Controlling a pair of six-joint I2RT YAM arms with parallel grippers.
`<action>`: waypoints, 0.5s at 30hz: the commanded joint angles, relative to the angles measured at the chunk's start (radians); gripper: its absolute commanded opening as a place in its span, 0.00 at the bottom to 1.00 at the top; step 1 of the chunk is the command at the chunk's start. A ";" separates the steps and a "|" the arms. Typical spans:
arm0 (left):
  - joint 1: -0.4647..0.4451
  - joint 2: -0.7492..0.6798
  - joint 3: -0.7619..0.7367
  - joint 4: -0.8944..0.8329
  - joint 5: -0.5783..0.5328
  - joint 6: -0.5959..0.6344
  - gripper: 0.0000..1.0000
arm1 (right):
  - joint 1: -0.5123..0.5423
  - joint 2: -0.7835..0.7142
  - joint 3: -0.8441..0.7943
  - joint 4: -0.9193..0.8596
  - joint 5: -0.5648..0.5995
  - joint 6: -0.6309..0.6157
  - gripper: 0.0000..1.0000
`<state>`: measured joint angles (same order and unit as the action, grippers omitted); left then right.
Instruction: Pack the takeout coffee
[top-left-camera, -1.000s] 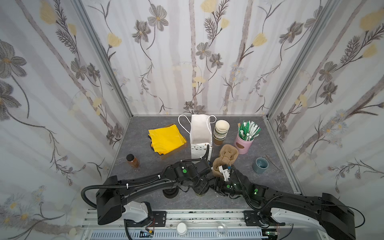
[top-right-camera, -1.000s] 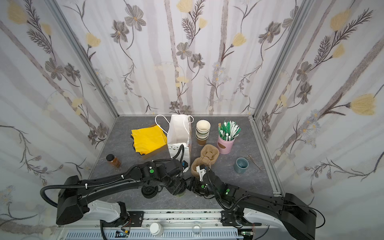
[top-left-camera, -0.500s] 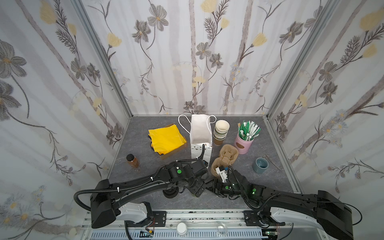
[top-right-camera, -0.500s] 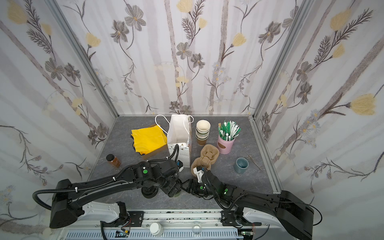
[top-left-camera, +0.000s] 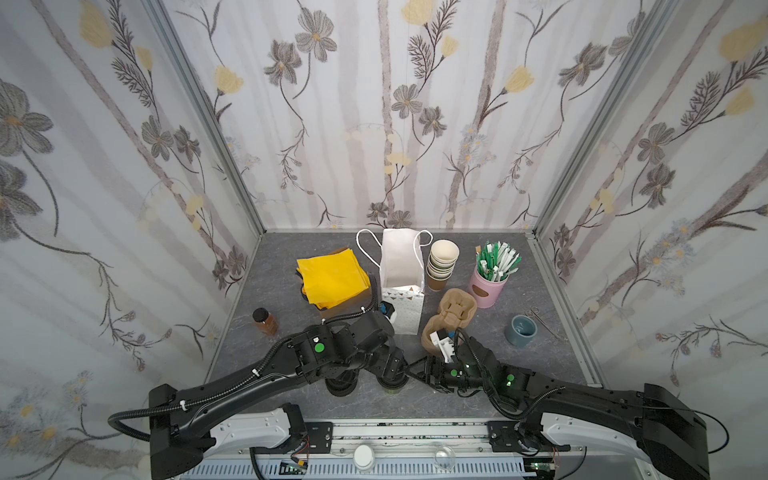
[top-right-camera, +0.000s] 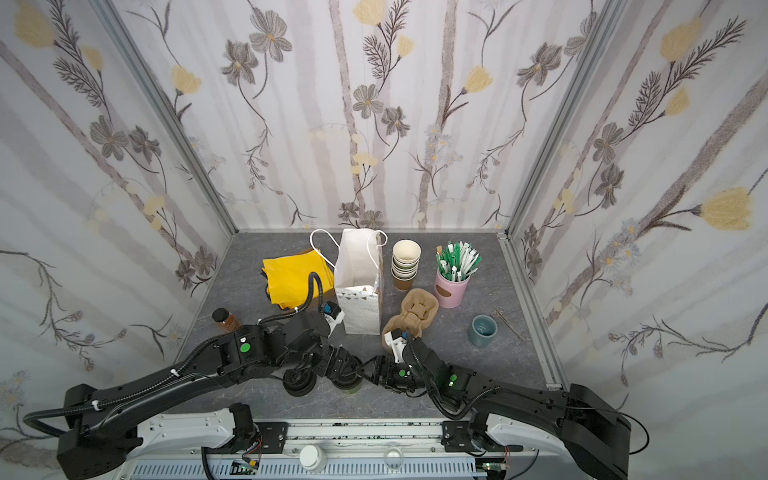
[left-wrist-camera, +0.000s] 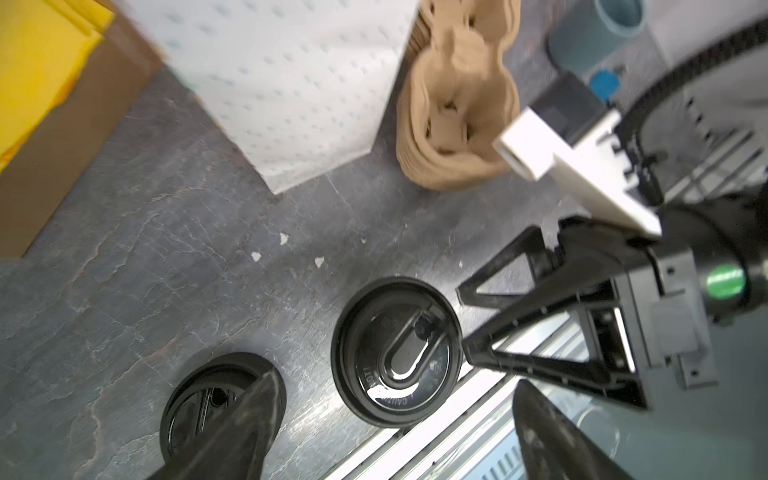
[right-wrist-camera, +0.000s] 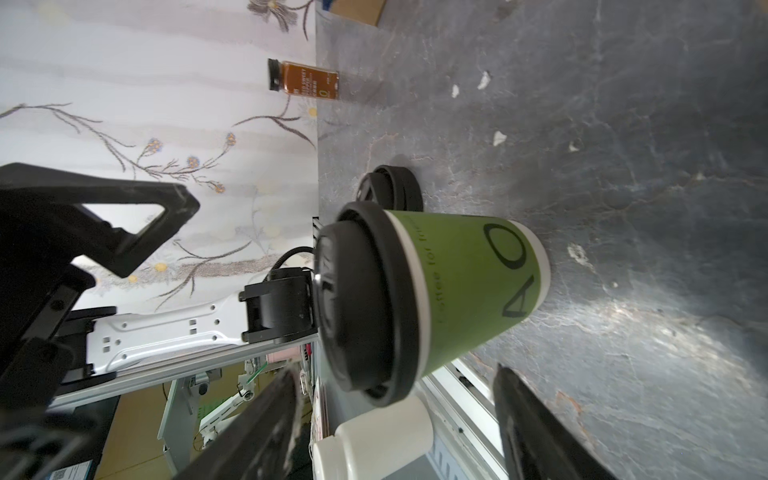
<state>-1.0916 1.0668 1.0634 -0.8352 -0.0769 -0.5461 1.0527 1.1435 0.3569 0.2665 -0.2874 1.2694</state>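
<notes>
One takeout coffee (right-wrist-camera: 457, 291) stands ungripped, left gripper (left-wrist-camera: 397, 380) and right gripper (right-wrist-camera: 397, 372) both open near it, beside one lid stack (right-wrist-camera: 395, 187).

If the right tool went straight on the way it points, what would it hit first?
The lidded cup, standing right ahead of the right tool; how near is unclear.

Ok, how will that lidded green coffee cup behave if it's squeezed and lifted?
The coffee cup looks like thin paper, so a hard squeeze would probably dent it. It tapers to a narrow base under a wider black lid, so a sideways push may tip it. Weight is unclear: the lid hides any contents.
</notes>
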 joint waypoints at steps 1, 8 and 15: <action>0.046 -0.058 -0.036 0.011 -0.064 -0.261 0.82 | 0.000 -0.052 0.054 -0.170 0.088 -0.039 0.77; 0.149 -0.213 -0.251 0.118 0.142 -0.489 0.79 | 0.011 -0.026 0.153 -0.345 0.106 -0.116 0.71; 0.195 -0.288 -0.407 0.270 0.274 -0.546 0.76 | 0.026 0.081 0.174 -0.210 0.019 -0.122 0.65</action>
<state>-0.9054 0.7979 0.6849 -0.6788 0.1234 -1.0298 1.0748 1.2045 0.5163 -0.0246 -0.2314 1.1587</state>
